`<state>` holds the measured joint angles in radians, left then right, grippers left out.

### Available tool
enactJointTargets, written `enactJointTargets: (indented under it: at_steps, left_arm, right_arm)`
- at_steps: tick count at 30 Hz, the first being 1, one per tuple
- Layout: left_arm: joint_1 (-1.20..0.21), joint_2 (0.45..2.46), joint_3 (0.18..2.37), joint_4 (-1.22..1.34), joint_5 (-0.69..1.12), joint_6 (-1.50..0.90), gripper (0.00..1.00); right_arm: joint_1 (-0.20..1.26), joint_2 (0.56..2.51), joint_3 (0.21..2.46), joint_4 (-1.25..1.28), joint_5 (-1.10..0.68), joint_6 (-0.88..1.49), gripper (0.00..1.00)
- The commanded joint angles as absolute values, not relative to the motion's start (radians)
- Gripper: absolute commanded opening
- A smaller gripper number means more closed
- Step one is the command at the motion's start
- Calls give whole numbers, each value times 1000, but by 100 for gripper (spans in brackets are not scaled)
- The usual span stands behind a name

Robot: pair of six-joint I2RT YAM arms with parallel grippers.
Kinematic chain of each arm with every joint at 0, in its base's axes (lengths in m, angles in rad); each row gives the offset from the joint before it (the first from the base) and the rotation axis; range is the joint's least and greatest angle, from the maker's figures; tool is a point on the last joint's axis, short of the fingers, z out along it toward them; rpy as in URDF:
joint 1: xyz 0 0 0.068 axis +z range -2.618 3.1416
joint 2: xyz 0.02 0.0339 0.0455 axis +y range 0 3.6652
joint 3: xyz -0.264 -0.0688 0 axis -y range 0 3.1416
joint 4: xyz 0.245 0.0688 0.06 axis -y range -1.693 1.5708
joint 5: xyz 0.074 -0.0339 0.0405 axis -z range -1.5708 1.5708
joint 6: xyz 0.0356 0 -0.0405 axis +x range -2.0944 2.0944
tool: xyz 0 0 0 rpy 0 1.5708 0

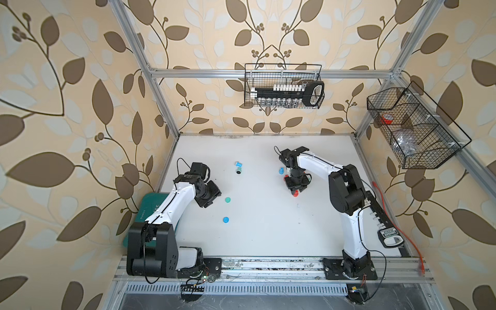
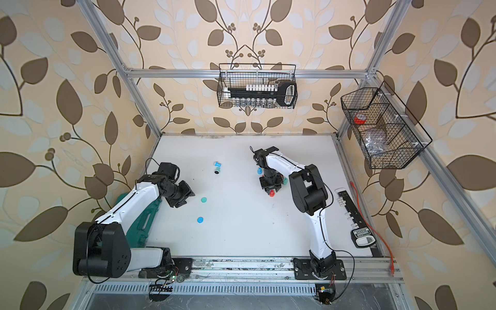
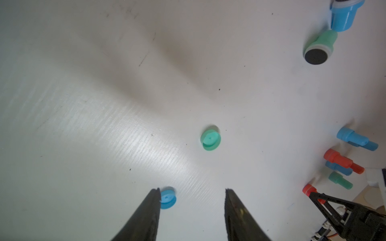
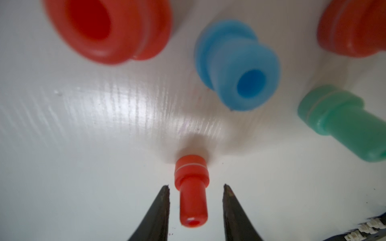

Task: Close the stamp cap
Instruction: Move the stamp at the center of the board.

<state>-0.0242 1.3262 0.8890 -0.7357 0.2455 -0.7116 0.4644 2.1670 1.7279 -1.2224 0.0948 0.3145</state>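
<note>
Two robot arms worked over a white tabletop (image 1: 268, 228) scattered with small plastic stamps. The left gripper (image 3: 192, 189) hovered above the surface with its jaws parted, grasping nothing. A loose green cap (image 3: 210, 138) lay ahead of it, roughly in line with the gap between the jaws. A loose blue cap (image 3: 168, 199) sat just beside one fingertip, partly hidden by it.

Farther back, the green stamp (image 3: 319, 48) lay on its side with its black pad bare, just beside a blue stamp (image 3: 344, 16), also lying down. Both caps lay well apart from these two stamps.

The right gripper (image 4: 196, 186) was released too, its jaws standing either side of the stem of an upright red stamp (image 4: 191, 171) without touching it. That stamp appeared capped already.

The step in hand was probably collecting a cap. To do it well, the left gripper would need to pick one cap, centre the jaws over it, and come down squarely so the rim was pinched across its width rather than nudged away. The cap was shallow and light and would likely skid if one fingertip landed first. Matching colour to stamp mattered, as did keeping the open side toward the pad.
</note>
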Motion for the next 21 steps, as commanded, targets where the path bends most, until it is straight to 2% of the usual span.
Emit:
enactJointTargets:
  at_steps: [1, 6, 11, 15, 21]
  left_arm:
    - [-14, 1336, 932, -739, 260, -692, 53]
    - [-15, 1362, 964, -730, 262, -681, 56]
    - [-32, 1461, 1063, -708, 250, -624, 61]
    - [-80, 1626, 1229, -704, 206, -561, 64]
    - [-195, 1941, 1598, -799, 167, -459, 65]
  right_arm:
    - [467, 2161, 1790, -1262, 115, 301, 43]
    - [475, 2125, 1876, -1339, 98, 300, 50]
    - [488, 2025, 1932, -1390, 73, 315, 53]
    - [482, 1948, 1942, -1392, 53, 317, 55]
    - [450, 1890, 1917, -1373, 19, 301, 58]
